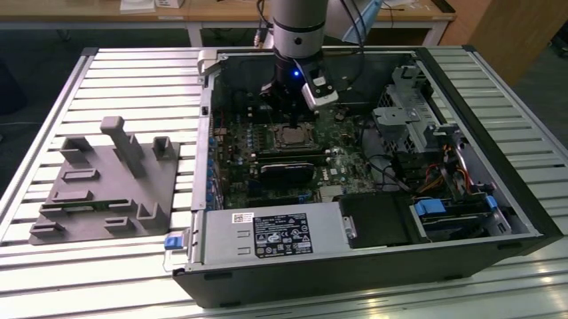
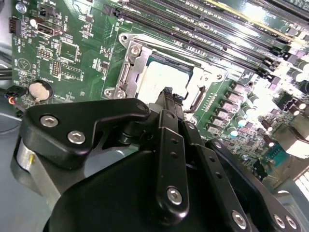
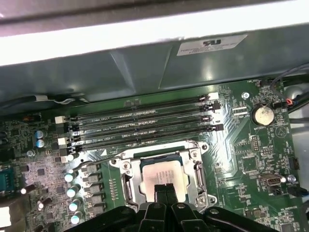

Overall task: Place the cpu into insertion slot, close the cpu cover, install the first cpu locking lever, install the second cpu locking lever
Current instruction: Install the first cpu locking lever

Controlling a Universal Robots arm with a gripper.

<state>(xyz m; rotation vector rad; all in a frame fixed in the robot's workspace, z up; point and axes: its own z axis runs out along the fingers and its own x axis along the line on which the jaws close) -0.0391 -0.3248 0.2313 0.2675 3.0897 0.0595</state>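
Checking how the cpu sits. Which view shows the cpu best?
The first wrist view: the cpu faces the camera nearly whole, one edge behind the gripper. In the second wrist view the gripper covers more of the cpu. The exterior view shows it small, under the arm.

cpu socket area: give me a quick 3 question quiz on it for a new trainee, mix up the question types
1. True or false: the cpu lies in the insertion slot, with the cpu cover down around it.
2. Pick one: the pincer is A) shut, holding nothing; B) wide open; C) shut on the cpu.
3. Short answer: in the exterior view, on which side of the computer case does the grey fixture block lie?

Key: 1 true; 2 A; 3 the exterior view's left.
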